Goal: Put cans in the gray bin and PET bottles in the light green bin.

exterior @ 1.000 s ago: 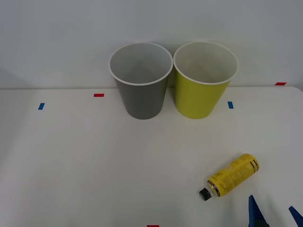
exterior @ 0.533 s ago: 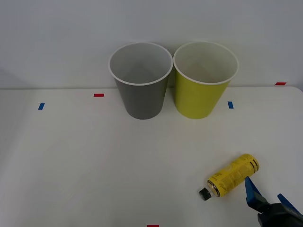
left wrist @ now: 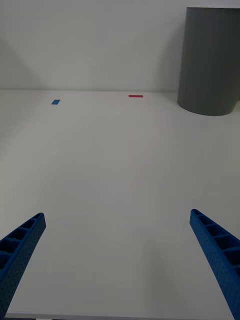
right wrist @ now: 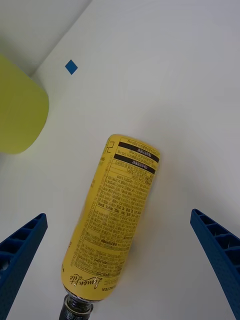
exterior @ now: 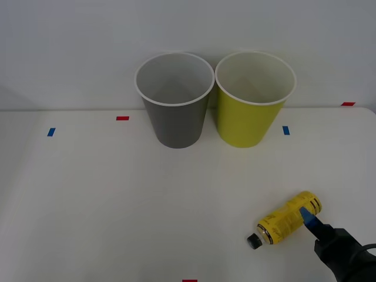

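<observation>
With your right end effector (right wrist: 120,260) spread wide over the yellow-labelled PET bottle (exterior: 288,218), which lies on its side on the white worktop (exterior: 117,194), centre its fingers across the label, then descend before closing.

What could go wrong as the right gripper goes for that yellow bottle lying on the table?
The PET bottle lies on its side below the open fingers of the right gripper, so an off-centre close could roll it away across the white table. The light green bin stands touching or nearly touching the gray bin, so a loose drop might land in the wrong one, or the arm might knock a rim.
</observation>
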Tool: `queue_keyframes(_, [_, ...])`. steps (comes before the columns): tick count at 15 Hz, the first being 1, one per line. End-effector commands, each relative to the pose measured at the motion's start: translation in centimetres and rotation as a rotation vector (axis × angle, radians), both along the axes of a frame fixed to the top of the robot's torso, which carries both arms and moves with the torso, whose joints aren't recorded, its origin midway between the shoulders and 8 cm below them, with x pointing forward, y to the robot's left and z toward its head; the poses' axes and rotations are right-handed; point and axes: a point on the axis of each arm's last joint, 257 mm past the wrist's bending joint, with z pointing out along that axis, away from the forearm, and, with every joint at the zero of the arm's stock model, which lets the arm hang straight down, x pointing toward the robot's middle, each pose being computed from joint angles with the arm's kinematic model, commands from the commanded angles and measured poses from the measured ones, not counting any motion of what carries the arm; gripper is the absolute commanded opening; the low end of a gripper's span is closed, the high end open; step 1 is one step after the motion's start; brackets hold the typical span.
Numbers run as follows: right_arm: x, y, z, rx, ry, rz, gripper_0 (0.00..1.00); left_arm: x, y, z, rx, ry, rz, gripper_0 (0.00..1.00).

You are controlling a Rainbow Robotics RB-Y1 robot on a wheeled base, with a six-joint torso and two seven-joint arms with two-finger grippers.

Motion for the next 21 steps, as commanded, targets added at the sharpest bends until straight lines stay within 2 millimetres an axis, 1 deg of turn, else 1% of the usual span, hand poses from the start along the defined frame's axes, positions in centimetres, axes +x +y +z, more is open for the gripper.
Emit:
queue_keyframes(1, [1.6, 0.9, 0.3, 0.082, 0.027, -0.033, 1.0, 0.0, 0.0, 0.0, 0.0, 0.0, 0.0, 1.0])
queue_keyframes(5, [2.3, 1.0, -0.4, 0.149, 0.126, -0.091, 1.0, 0.0, 0.0, 0.0, 0.0, 0.0, 0.0, 1.0])
queue_keyframes(8, [3.0, 1.6, -0.4, 0.205, 0.193, -0.125, 1.0, 0.0, 0.0, 0.0, 0.0, 0.0, 0.0, 1.0])
queue_keyframes(10, [3.7, 1.7, -1.2, 0.203, 0.234, -0.115, 1.0, 0.0, 0.0, 0.0, 0.0, 0.0, 0.0, 1.0])
queue_keyframes(13, [5.5, 1.3, -2.1, 0.204, 0.267, -0.099, 1.0, 0.0, 0.0, 0.0, 0.0, 0.0, 0.0, 1.0])
queue_keyframes(15, [6.1, 1.5, -3.0, 0.22, 0.306, -0.083, 1.0, 0.0, 0.0, 0.0, 0.0, 0.0, 0.0, 1.0])
queue_keyframes(17, [6.1, 1.8, -3.4, 0.233, 0.351, -0.069, 1.0, 0.0, 0.0, 0.0, 0.0, 0.0, 0.0, 1.0])
queue_keyframes(21, [5.6, 1.0, -3.4, 0.202, 0.431, -0.075, 1.0, 0.0, 0.0, 0.0, 0.0, 0.0, 0.0, 1.0])
